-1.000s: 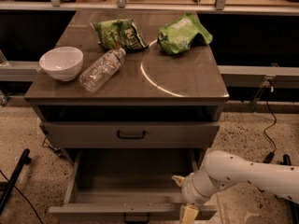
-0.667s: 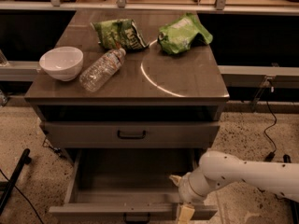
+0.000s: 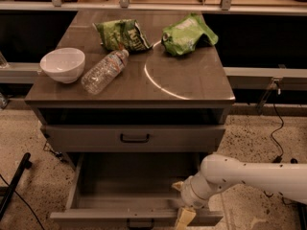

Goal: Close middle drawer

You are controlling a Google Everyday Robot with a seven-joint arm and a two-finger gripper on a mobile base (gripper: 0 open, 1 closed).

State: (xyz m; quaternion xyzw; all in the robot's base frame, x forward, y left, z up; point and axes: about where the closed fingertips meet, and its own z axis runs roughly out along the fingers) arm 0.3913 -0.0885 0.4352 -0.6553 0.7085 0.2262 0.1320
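The middle drawer (image 3: 96,218) is grey-brown wood and stands pulled far out, its inside empty and its small dark handle (image 3: 140,223) at the bottom edge of the view. The taller top drawer (image 3: 86,139) above it is closed. The lowest drawer is out of view. My gripper (image 3: 181,202), on a white arm (image 3: 249,174) coming from the right, is at the right part of the open drawer's front panel. It looks open and empty, with one pale finger (image 3: 184,218) over the front panel and the other (image 3: 177,185) over the drawer's inside.
On the cabinet top (image 3: 192,83) lie a white bowl (image 3: 62,63), a clear plastic bottle (image 3: 103,71) on its side and two green chip bags (image 3: 122,32) (image 3: 187,32). A black leg (image 3: 14,186) stands on the floor at left, and cables (image 3: 278,128) hang at right.
My gripper and arm have shifted slightly left along the open drawer's front panel. The drawer itself has not visibly moved.
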